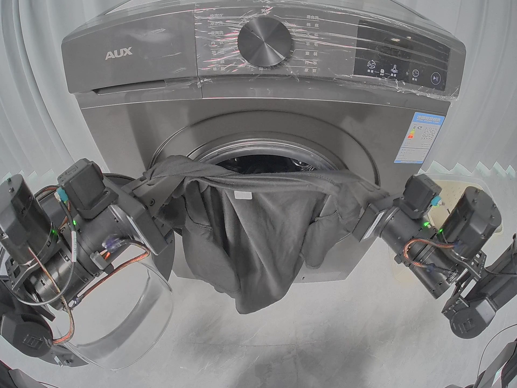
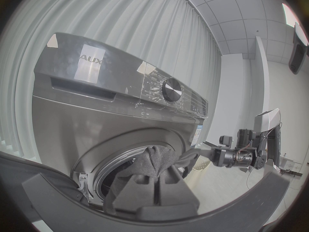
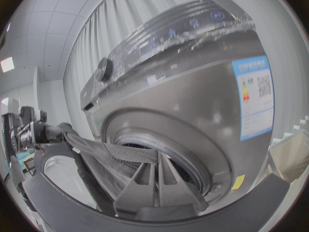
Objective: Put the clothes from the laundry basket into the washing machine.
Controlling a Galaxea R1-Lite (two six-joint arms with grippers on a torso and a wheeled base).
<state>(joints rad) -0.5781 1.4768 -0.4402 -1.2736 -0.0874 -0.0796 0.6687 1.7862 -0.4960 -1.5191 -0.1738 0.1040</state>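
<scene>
A dark grey garment [image 1: 253,238] hangs stretched across the open mouth of the washing machine [image 1: 134,125], sagging down its front. The left gripper [image 1: 156,185] pinches one end tight and the right gripper [image 1: 377,201] pinches the other, both clamped on cloth. The round door [image 1: 134,308] stands open at the left. A cream laundry basket [image 3: 289,155] sits right of the machine.

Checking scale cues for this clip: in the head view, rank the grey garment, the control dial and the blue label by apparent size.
1. grey garment, clearly largest.
2-3. control dial and blue label look about alike; I would not rank them.
</scene>
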